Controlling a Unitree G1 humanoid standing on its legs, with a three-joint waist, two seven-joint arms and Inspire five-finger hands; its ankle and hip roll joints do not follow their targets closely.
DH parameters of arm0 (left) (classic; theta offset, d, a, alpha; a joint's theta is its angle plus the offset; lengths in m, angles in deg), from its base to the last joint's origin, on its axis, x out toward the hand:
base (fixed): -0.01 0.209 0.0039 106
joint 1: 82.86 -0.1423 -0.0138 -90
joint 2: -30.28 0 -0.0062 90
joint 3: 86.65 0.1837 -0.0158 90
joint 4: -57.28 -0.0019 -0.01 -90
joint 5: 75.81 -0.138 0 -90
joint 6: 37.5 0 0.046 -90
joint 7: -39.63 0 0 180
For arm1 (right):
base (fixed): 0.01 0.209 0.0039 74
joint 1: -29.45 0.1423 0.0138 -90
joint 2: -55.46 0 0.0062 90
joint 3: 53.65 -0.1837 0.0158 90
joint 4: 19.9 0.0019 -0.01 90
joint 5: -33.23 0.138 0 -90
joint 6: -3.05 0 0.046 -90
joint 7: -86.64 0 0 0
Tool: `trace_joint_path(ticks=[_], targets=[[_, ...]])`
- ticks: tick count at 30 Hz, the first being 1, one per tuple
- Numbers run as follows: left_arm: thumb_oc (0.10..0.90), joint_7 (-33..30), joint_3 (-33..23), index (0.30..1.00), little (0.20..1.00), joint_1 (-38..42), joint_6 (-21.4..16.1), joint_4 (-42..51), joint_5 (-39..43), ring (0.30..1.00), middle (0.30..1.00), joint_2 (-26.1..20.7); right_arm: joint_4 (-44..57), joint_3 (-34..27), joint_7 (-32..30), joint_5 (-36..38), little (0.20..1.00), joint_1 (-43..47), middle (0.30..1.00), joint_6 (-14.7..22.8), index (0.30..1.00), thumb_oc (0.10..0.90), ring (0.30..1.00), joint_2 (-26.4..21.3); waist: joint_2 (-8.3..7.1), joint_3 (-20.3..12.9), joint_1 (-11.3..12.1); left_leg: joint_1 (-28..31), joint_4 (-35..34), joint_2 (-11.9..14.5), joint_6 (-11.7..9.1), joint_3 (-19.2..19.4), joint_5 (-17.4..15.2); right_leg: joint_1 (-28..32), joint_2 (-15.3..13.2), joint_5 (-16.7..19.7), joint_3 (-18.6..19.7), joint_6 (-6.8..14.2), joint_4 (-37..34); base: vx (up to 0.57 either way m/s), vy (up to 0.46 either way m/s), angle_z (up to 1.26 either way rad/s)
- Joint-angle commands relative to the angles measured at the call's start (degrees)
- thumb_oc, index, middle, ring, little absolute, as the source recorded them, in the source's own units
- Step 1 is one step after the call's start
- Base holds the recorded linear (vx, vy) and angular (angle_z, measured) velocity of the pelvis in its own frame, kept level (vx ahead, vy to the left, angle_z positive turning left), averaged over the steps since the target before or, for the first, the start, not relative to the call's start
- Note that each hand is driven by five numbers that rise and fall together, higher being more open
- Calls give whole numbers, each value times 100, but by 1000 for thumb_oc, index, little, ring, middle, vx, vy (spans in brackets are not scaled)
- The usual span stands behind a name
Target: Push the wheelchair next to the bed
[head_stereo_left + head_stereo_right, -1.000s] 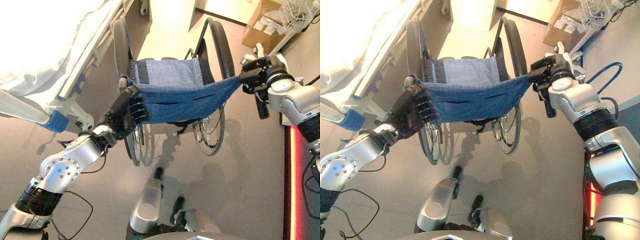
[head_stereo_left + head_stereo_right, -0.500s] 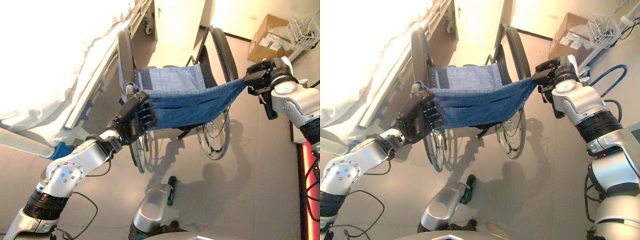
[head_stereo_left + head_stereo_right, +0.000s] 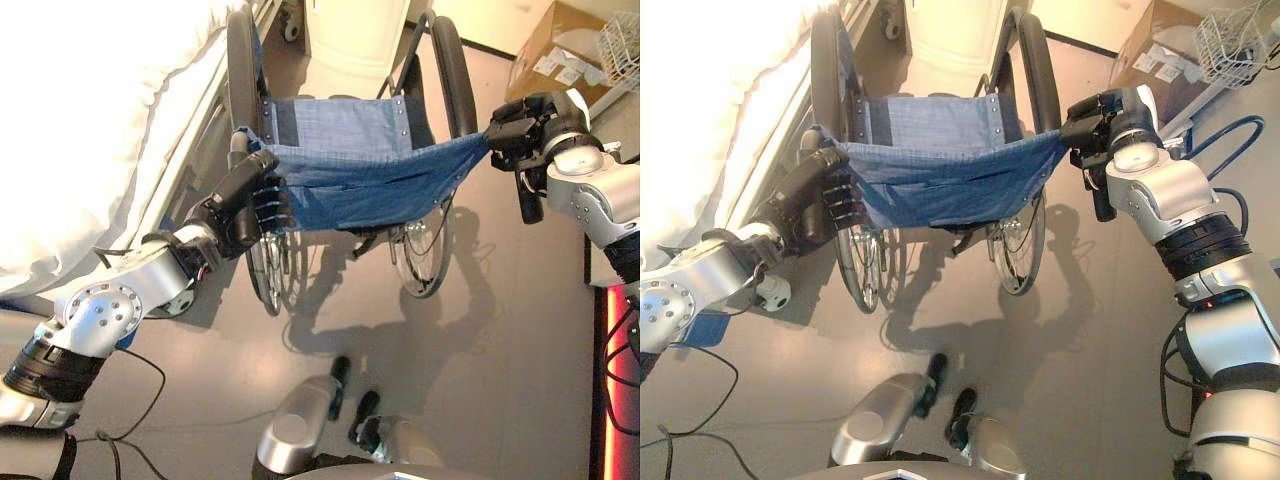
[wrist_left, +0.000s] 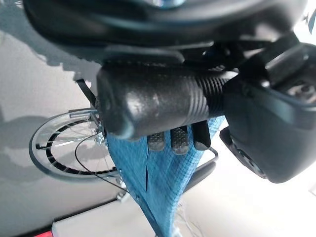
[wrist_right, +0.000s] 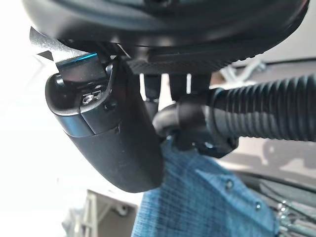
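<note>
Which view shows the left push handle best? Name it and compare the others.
The left wrist view: the ribbed black handle lies across the frame with the left hand curled round it. In both eye views the hand hides most of the handle. The right wrist view shows the right handle instead.

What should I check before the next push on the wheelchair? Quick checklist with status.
1. Left hand curled round its push handle: ok.
2. Right hand curled round its handle: ok.
3. Wheelchair alongside the bed: ok, its left wheel runs right by the bed rail.
4. Gap between that wheel and the rail: cannot tell, they overlap in the head views.
5. Path ahead: not ok, a pale cabinet stands just past the seat.
6. Cardboard box off to the right, apart from the chair: ok.
</note>
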Motion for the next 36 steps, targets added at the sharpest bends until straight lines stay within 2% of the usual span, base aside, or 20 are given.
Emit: trace_joint_path(ticks=[1,6,16,21,27,31,36], targets=[[400,28,-310,300,300,987,-944,270,268,300,300,436,744,444,697,251,300,787,300,727,300,400,300,570,-28,-984,97,-16,-129,-329,-553,-166,247,108,7,1320,-75,-165,-1208,-3,-130,17],[400,26,-335,300,300,1014,-1004,236,193,300,300,543,845,408,707,199,300,827,300,637,300,400,300,587,-52,-963,79,-114,-145,-249,-633,-271,312,183,81,1306,-57,-233,-1322,-4,-85,6],[400,-221,-411,300,300,918,-948,330,-131,300,300,795,651,459,532,161,300,811,300,586,300,400,300,850,-47,-950,113,114,-361,-173,-663,-402,339,178,112,1300,-199,-271,-1320,50,-20,9],[400,-384,-386,300,300,983,-878,187,-91,300,300,840,533,485,405,271,300,836,300,563,300,400,300,934,-67,-890,103,253,-494,-168,-641,-459,327,132,109,1323,-205,-248,-1312,4,-2,1],[400,-297,-365,300,300,1048,-926,108,-170,300,300,809,422,469,316,341,300,878,300,657,300,400,300,925,-66,-781,60,442,-691,-153,-580,-494,308,11,108,1365,-154,-224,-1270,-5,-1,0],[400,-339,-308,300,300,1095,-941,129,-300,300,300,849,383,453,244,413,300,868,300,778,300,400,300,897,-81,-781,35,564,-800,-146,-540,-485,282,1,120,1361,-151,-212,-1240,0,0,0],[400,-433,-333,300,300,1117,-981,83,-371,300,300,860,394,434,217,464,300,897,300,734,300,400,300,844,-72,-819,-16,657,-753,-131,-519,-372,202,10,101,1317,-182,-223,-1164,-8,-6,4]])
